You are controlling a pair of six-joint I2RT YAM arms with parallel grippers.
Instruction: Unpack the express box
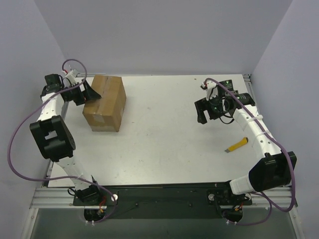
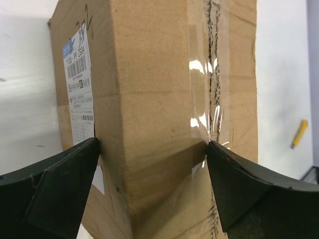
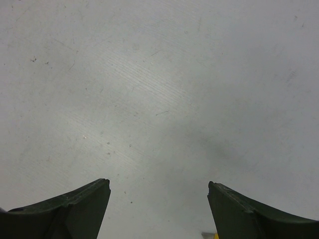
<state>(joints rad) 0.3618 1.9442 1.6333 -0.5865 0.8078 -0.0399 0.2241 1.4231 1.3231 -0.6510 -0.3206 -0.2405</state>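
The express box point(image 1: 106, 99), a brown taped carton, stands on the table point(image 1: 169, 134) at the back left. In the left wrist view a vertical edge of the express box point(image 2: 149, 74) fills the frame, with its white label point(image 2: 79, 84) on the left face and a clear tape seam point(image 2: 214, 74) on the right face. My left gripper point(image 1: 88, 92) is open and straddles that edge point(image 2: 152, 144), with each fingertip at a box face. My right gripper point(image 1: 202, 115) hangs open over bare table point(image 3: 158, 186), far from the box.
A small yellow utility knife point(image 1: 237, 144) lies on the table at the right, near the right arm; it also shows in the left wrist view point(image 2: 299, 133). Grey walls close in the back and both sides. The table's metal frame point(image 1: 164, 199) runs along the near edge.
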